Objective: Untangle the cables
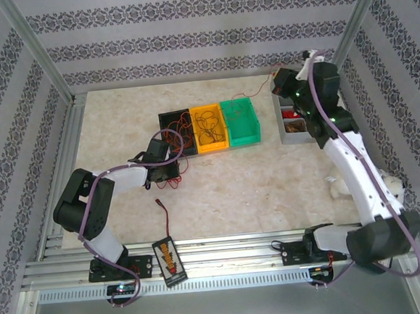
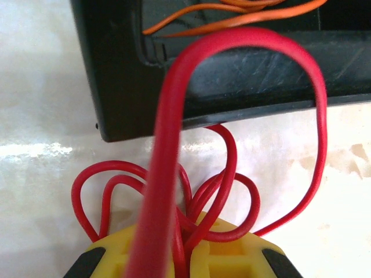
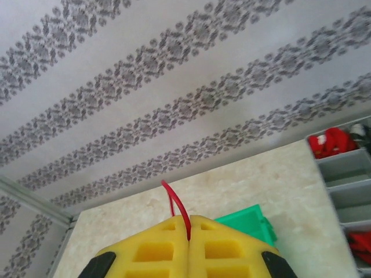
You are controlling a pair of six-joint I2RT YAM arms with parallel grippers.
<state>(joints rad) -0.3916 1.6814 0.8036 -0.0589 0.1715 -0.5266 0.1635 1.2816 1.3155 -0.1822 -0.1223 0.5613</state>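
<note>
Red cables (image 2: 232,191) loop in a bunch on the table just in front of the black bin (image 2: 122,69). My left gripper (image 2: 188,246) is shut on them, and one thick blurred loop arches up over the bin's rim. In the top view this left gripper (image 1: 167,154) sits at the black bin's (image 1: 172,119) near edge, amid red loops (image 1: 186,133). Dark cables (image 1: 209,126) lie curled in the orange bin (image 1: 213,146). My right gripper (image 3: 189,226) is shut on one thin red cable (image 3: 175,202), raised above the table at the back right (image 1: 281,86).
A green bin (image 1: 241,122) stands next to the orange one. A grey compartment tray (image 1: 293,139) with small parts sits under the right arm. A black battery pack (image 1: 169,260) with its dark wire (image 1: 163,210) lies at the near edge. Striped walls enclose the table.
</note>
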